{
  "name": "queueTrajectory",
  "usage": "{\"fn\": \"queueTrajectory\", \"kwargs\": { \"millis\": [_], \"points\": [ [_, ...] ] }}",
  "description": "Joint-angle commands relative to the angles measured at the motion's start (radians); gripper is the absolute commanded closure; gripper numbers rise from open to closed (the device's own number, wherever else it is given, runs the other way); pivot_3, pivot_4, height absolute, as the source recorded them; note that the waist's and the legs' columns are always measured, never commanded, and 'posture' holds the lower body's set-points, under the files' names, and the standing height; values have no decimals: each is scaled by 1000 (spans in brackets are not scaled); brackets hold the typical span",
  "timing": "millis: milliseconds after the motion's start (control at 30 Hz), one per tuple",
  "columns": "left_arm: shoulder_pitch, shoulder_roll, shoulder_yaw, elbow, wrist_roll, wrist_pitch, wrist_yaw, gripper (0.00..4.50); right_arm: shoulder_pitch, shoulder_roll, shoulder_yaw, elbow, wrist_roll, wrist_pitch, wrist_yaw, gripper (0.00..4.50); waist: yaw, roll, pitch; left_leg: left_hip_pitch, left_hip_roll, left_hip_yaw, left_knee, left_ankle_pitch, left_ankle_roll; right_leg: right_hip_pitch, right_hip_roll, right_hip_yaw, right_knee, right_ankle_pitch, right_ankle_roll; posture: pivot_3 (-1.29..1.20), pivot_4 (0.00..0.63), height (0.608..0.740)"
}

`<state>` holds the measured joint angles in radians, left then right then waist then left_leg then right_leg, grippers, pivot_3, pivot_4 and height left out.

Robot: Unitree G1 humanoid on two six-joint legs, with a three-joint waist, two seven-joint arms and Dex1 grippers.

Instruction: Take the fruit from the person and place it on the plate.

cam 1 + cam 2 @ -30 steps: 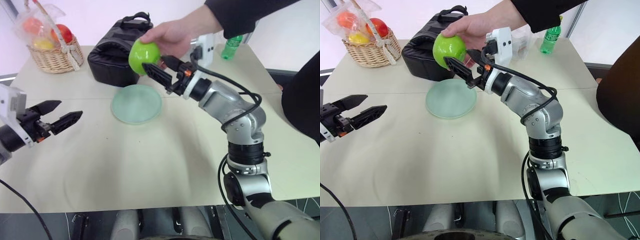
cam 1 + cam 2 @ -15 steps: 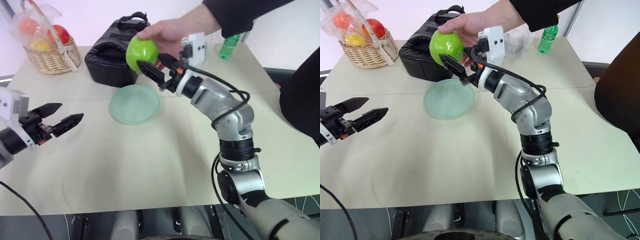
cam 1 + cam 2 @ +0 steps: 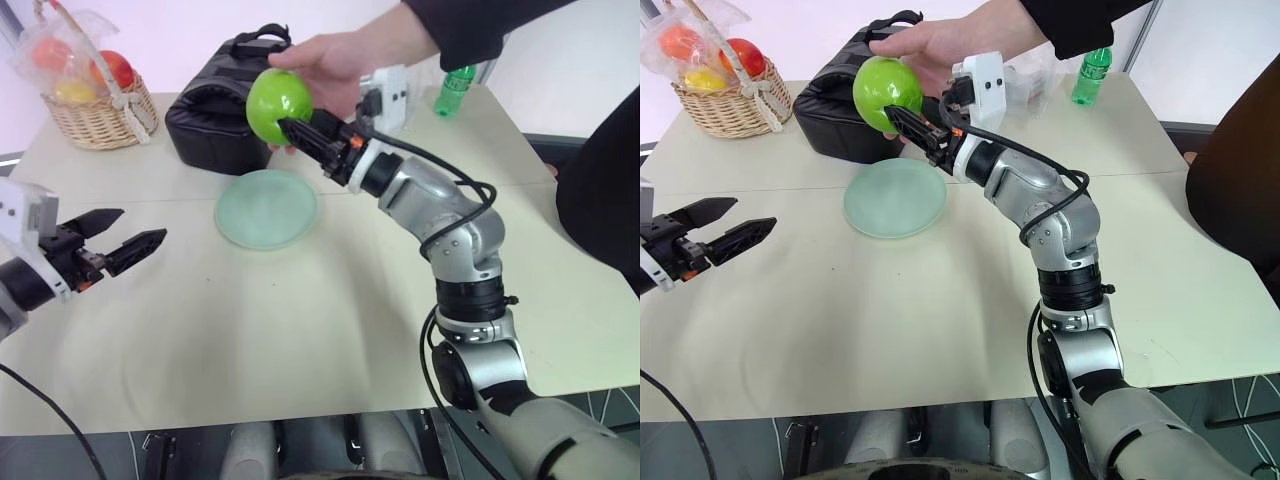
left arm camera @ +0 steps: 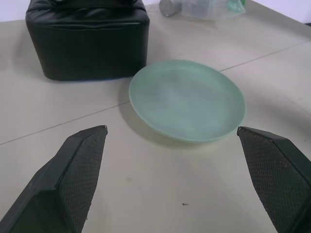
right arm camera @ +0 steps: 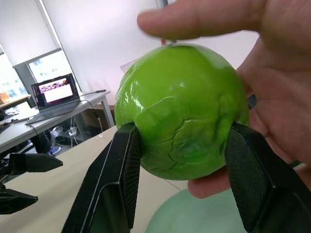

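Clamped on the green apple (image 5: 182, 111): right gripper (image 3: 287, 128), its two black fingers (image 5: 121, 165) pressed flat against opposite sides of the fruit. Held up in the air above the far edge of the plate (image 3: 266, 208), not touching it. Also cupped from above and behind by the person's hand (image 3: 335, 62), thumb across the top, palm and fingers at the back, so gripped by both at once. Black sleeve (image 3: 470, 28) running off from that hand, away from the plate.

Flat on the beige table (image 3: 300, 330) just below and in front of the apple: the plate itself, pale mint green, bare.

Just behind the plate, a black zipped bag (image 3: 215, 100) with a handle on top, close to the plate's far rim but apart from it. Well off to the plate's left and farther back, a wicker basket (image 3: 100, 110) with red, orange and yellow fruit in clear wrap. Behind the plate to the right, a green plastic bottle (image 3: 456, 88) near the far table edge.

To the plate's left and nearer the robot, well apart from it: left gripper (image 3: 125, 237), fingers (image 4: 73, 179) spread wide with nothing between them, hovering over the table and aimed toward the plate.
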<state>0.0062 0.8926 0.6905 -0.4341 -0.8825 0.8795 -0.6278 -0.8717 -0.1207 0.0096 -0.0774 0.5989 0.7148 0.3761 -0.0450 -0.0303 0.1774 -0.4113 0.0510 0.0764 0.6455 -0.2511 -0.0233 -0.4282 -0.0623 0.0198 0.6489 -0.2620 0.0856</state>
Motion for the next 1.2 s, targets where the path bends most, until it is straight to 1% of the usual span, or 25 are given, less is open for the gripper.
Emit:
{"fn": "queueTrajectory", "kwargs": {
  "millis": [33,167,267,367,500,700,767,833,867,900,1000,1200],
  "points": [
    [1,-2,13,-18,5,-21,3,0,15,-41,89,-89,-22,14,81,2550,0,0,0,0,0,0,0,0,0,0,0,0,0,0,0,0,150,740],
    [6,-5,4,-22,16,-23,6,0,56,-51,161,-64,-85,-11,102,2550,0,0,0,0,0,0,0,0,0,0,0,0,0,0,0,0,150,740],
    [-3,-4,-3,-15,20,-24,7,0,70,-53,231,66,-196,-116,136,2550,0,0,0,0,0,0,0,0,0,0,0,0,0,0,-1,0,150,740],
    [-7,-8,-10,-13,28,-27,8,0,34,-56,296,252,-331,-270,163,2550,0,0,0,0,-1,0,0,0,0,0,0,0,0,-1,-1,0,150,740],
    [2,-20,-17,-27,34,-30,15,0,-27,-20,303,471,-417,-412,189,2550,-1,0,0,0,-1,0,0,0,0,0,0,0,0,0,-1,0,150,740],
    [20,-33,-8,-47,27,-28,30,0,-79,8,266,630,-471,-511,210,2550,-3,0,0,0,0,0,0,0,0,0,0,0,0,1,2,0,150,740],
    [24,-35,-6,-52,24,-27,34,0,-89,14,253,651,-476,-523,215,1546,-2,0,0,0,0,0,0,0,0,0,0,0,0,1,2,0,150,740],
    [25,-35,-5,-53,21,-25,37,0,-94,18,242,661,-476,-528,229,657,-1,0,0,0,0,0,0,0,0,0,0,0,0,1,2,0,150,740],
    [25,-35,-6,-53,21,-26,38,0,-96,20,237,664,-477,-528,232,101,-1,0,0,0,0,0,0,0,0,0,-1,0,0,1,2,0,150,740],
    [27,-35,-6,-54,20,-26,39,0,-94,19,235,660,-476,-523,242,36,-1,0,0,0,0,0,0,0,0,0,-1,0,0,1,2,0,150,740],
    [23,-34,-10,-53,17,-26,40,0,-89,16,231,644,-480,-513,264,36,-2,0,0,0,0,0,0,0,0,0,-1,0,0,1,2,0,150,740],
    [14,-30,-15,-41,21,-32,42,0,-104,-8,182,609,-488,-500,214,36,-1,0,0,0,0,0,0,0,0,0,-1,0,0,1,2,0,150,740]
  ]
}}
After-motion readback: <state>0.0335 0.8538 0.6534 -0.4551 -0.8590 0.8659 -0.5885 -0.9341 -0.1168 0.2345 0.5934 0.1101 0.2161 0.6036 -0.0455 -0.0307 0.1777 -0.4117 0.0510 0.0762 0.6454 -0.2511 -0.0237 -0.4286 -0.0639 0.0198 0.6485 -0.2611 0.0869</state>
